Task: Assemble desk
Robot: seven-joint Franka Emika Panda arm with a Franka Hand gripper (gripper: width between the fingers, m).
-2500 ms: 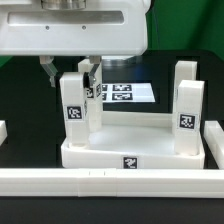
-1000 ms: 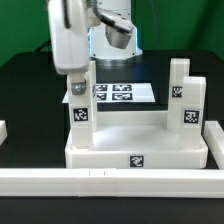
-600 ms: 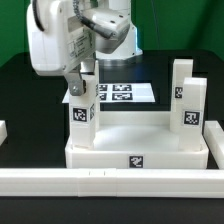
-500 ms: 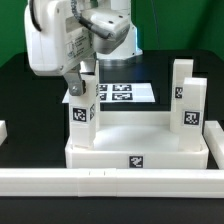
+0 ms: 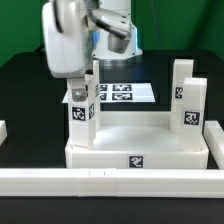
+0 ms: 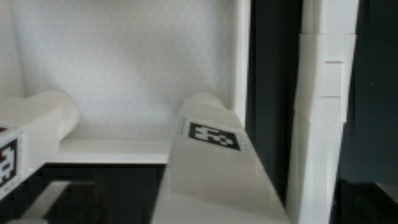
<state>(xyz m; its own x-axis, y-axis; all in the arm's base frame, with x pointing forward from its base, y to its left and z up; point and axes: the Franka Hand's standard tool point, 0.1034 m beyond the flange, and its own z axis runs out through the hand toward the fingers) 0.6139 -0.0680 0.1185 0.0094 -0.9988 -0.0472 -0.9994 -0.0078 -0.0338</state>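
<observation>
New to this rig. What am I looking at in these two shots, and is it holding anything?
A single robot arm is building a small white desk. The exterior view looks at the table from outside: the tabletop lies there with legs standing in it, two legs on that view's left and two on its right. A flat marker board lies behind. The gripper sits at one left leg's top, jaws open, so nothing is gripped. The wrist view looks down from the arm itself, close on a leg.

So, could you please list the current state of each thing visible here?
tabletop: lying flat behind the rail.
left legs: upright in their corners, one under the gripper.
right legs: upright in their corners.
gripper: open around one left leg's top.
marker board: flat on table.
rail: lying along the front.
</observation>
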